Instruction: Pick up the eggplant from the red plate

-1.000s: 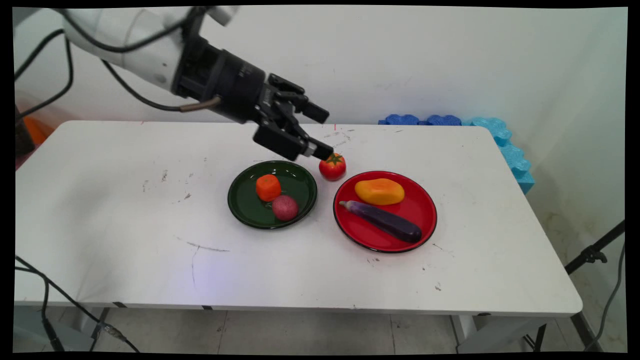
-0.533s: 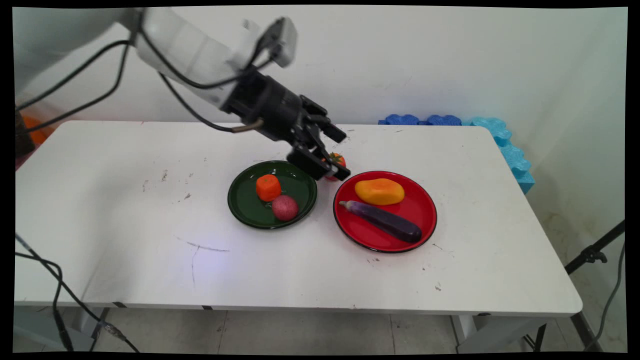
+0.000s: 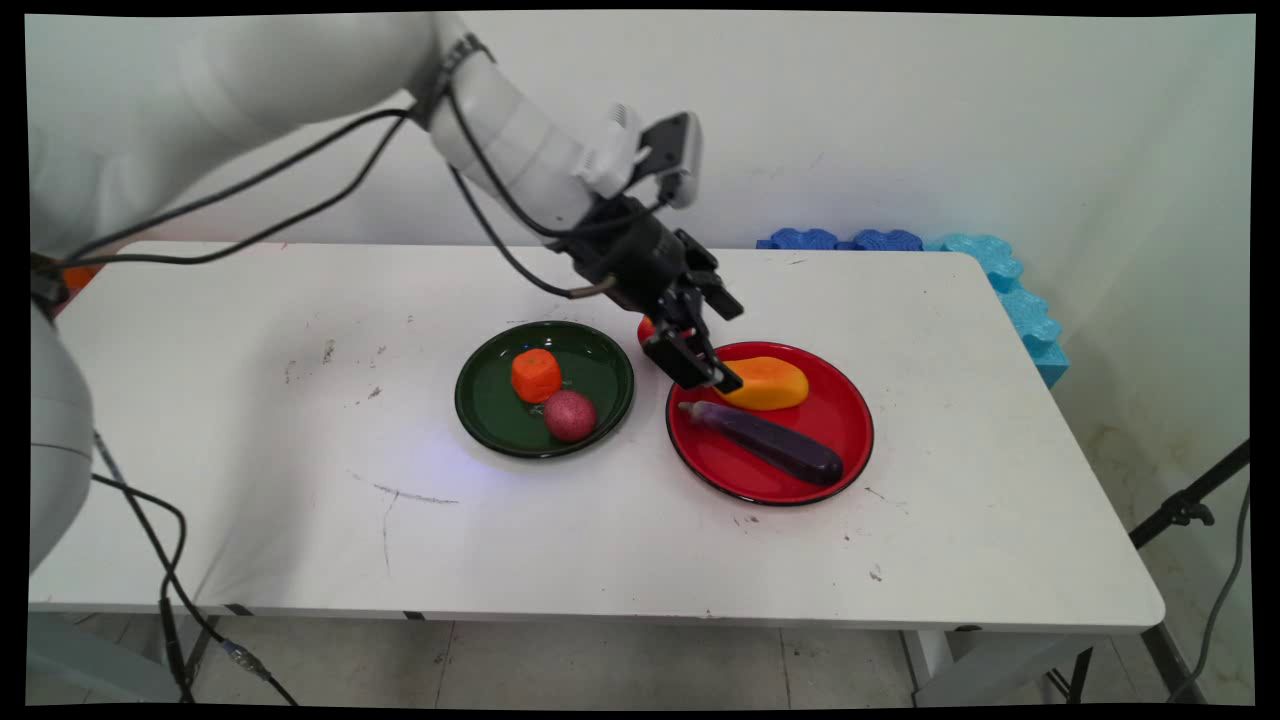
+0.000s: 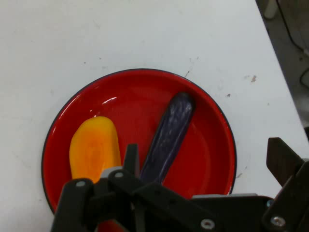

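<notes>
1. Pincer hangs tilted above the near-arm edge of the red plate. Its two fingers are spread wide with nothing between them, and it touches nothing.
2. Straight ahead in the hand view: the red plate carries two things. The mango sits beneath the pincer's left finger, the eggplant just inside that finger, running away from it lengthwise.
3. From the room, the mango is the closest thing, directly under the lower fingertip. The eggplant is a little past it, on the pincer's near side. The two lie close together; whether they touch I cannot tell.
4. Handling judgement: the mango looks rounded and glossy, so a grip across its narrow width, centred, would likely hold best. The eggplant is slim and would suit a grip across its middle. With the two so close, a finger has little room between them.
5. Behind the pincer, a sliver of the tomato shows on the counter.
6. Back toward the arm: a green plate with an orange chunk and a reddish ball, well apart from the pincer.
</notes>
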You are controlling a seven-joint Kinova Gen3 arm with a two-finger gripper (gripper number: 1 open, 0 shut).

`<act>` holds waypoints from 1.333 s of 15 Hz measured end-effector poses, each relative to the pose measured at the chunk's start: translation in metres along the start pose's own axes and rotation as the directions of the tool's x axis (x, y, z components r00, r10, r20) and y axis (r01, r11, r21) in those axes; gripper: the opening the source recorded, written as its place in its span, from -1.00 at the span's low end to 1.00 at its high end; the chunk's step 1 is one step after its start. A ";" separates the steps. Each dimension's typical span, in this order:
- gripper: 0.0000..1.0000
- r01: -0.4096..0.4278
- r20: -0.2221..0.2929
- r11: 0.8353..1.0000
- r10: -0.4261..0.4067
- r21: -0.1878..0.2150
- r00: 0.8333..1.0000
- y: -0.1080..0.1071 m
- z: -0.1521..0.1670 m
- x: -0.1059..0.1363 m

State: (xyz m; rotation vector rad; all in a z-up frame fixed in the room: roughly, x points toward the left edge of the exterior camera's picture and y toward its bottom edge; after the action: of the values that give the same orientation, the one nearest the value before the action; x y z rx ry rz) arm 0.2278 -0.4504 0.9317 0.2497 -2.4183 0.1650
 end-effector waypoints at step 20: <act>1.00 -0.332 0.058 0.927 0.346 -0.173 0.936 -0.065 0.127 -0.010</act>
State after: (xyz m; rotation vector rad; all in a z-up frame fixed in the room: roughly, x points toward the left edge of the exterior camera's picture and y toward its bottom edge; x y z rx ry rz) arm 0.1697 -0.5353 0.8330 -0.2443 -2.5297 0.1142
